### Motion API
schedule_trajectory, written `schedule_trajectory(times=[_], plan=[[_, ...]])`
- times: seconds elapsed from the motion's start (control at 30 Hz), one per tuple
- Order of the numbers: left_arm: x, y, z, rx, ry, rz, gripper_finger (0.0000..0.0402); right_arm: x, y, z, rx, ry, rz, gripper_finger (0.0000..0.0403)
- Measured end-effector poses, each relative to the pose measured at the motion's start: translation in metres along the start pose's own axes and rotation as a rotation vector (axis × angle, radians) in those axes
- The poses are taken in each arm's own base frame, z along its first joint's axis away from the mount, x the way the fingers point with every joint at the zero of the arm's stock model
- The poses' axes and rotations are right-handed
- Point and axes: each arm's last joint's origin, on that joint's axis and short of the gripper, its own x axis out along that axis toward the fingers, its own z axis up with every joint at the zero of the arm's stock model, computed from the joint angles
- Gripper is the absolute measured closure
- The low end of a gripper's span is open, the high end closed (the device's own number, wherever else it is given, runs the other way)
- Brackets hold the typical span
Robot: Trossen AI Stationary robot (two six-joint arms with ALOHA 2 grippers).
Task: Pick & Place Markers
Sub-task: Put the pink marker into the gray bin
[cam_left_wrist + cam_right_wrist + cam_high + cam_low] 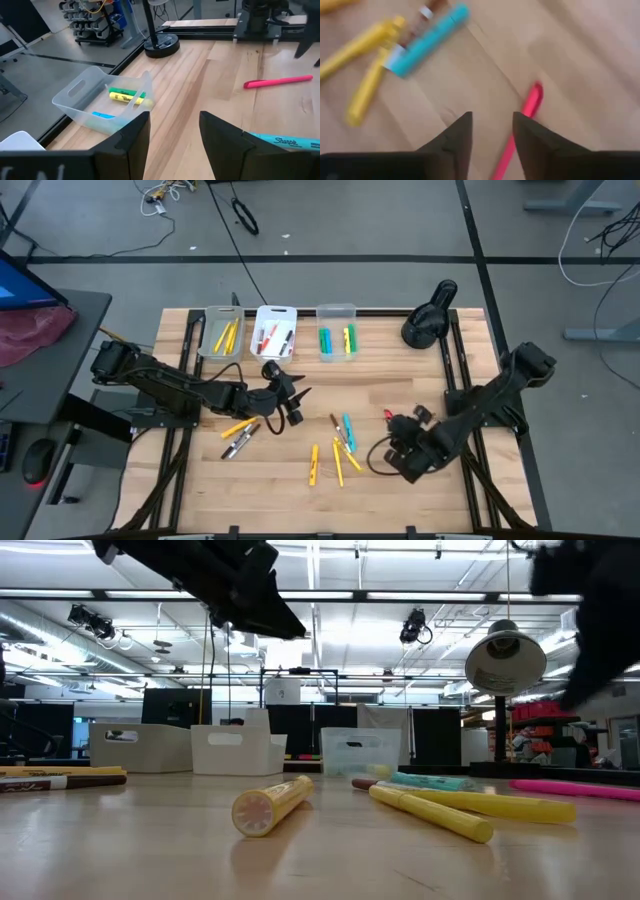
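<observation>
Several markers lie loose on the wooden table: yellow ones [338, 462], a teal one [348, 428], a pink one [388, 415], and dark ones [238, 435] at the left. More markers lie in three small bins [275, 332] at the far edge. My left gripper [175, 130] hovers open left of the middle [297, 402] with nothing between its fingers. My right gripper [492, 125] is open and points steeply down over the table's right part [393, 428]. The pink marker [525, 120] lies on the table just beside one of its fingers.
A black desk lamp [430, 315] stands at the far right corner. The clear bin [100, 102] holds green, yellow and blue markers. In the low view a yellow marker [272, 805] lies nearest, and the pink one [575, 788] lies at the right.
</observation>
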Motion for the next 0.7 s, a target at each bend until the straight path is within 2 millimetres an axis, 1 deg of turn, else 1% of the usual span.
schedule_trajectory(times=[0.1, 0.2, 0.27, 0.33, 0.4, 0.5, 0.6, 0.7], plan=[[0.002, 0.002, 0.000, -0.005, -0.001, 0.008, 0.0225, 0.016, -0.011, -0.028, 0.073, 0.003, -0.024, 0.0217], [0.004, 0.005, 0.001, -0.011, 0.000, 0.022, 0.0225, 0.031, -0.020, -0.050, 0.128, -0.033, -0.002, 0.0178], [0.006, 0.008, 0.001, -0.016, 0.001, 0.028, 0.0225, 0.041, -0.025, -0.063, 0.154, -0.061, 0.037, 0.0161], [0.008, 0.009, 0.001, -0.019, 0.005, 0.009, 0.0225, 0.050, -0.029, -0.072, 0.174, -0.069, 0.081, 0.0156], [0.010, 0.010, 0.001, -0.024, 0.009, -0.018, 0.0225, 0.058, -0.035, -0.079, 0.188, -0.090, 0.110, 0.0161], [0.011, 0.011, 0.001, -0.027, 0.013, -0.046, 0.0225, 0.068, -0.043, -0.086, 0.194, -0.128, 0.116, 0.0181], [0.011, 0.011, 0.002, -0.032, 0.008, -0.049, 0.0225, 0.074, -0.050, -0.091, 0.158, -0.164, 0.100, 0.0214], [0.011, 0.011, 0.002, -0.034, 0.006, -0.049, 0.0225, 0.079, -0.055, -0.094, 0.051, -0.190, 0.086, 0.0256]])
